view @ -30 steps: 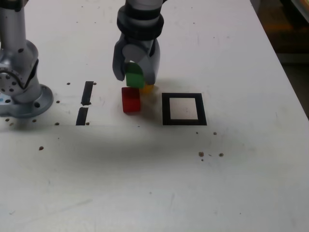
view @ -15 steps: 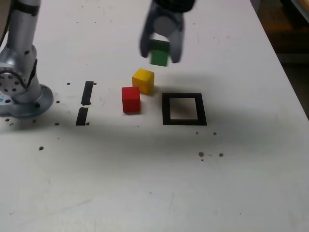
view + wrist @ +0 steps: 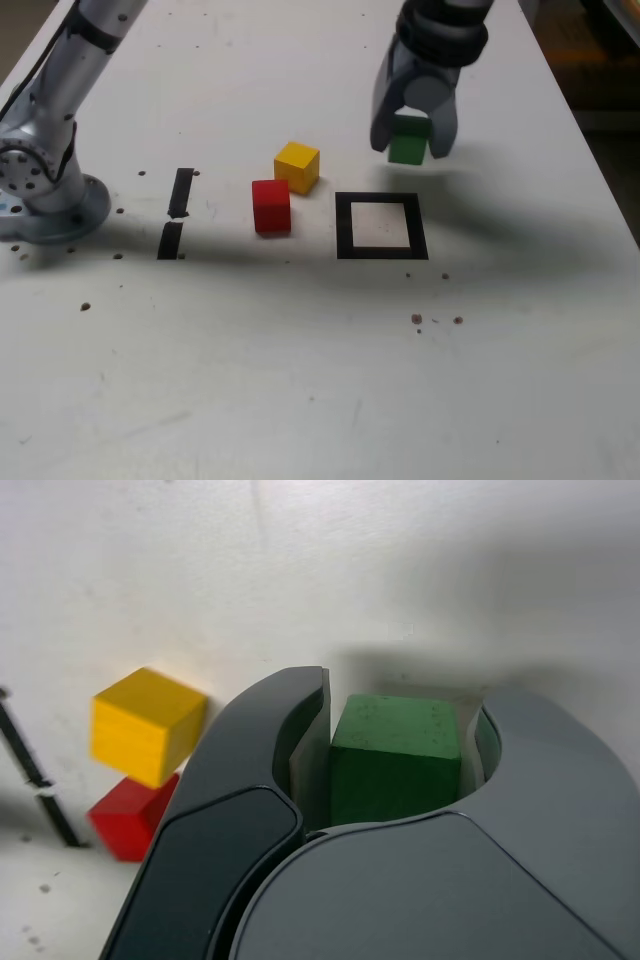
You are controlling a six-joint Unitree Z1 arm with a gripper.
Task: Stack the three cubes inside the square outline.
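My gripper [image 3: 411, 145] is shut on the green cube [image 3: 409, 140] and holds it in the air, above the table just beyond the far right corner of the square outline [image 3: 381, 226]. The wrist view shows the green cube [image 3: 396, 757] clamped between the two dark fingers [image 3: 255, 780]. The yellow cube [image 3: 297, 167] and the red cube [image 3: 271, 206] rest on the table to the exterior view's left of the outline, close together; both also show in the wrist view, yellow cube [image 3: 146, 725] and red cube [image 3: 133, 818]. The outline's white interior holds nothing.
Two short black strips [image 3: 176, 210] lie on the white table at the exterior view's left. The arm's grey base [image 3: 40, 180] stands at the far left edge. Small dark specks [image 3: 436, 320] dot the table in front of the outline.
The gripper carried the green cube, already held in the air, from over the red and yellow cubes to the exterior view's right, now hovering beyond the outline. The yellow cube became uncovered.
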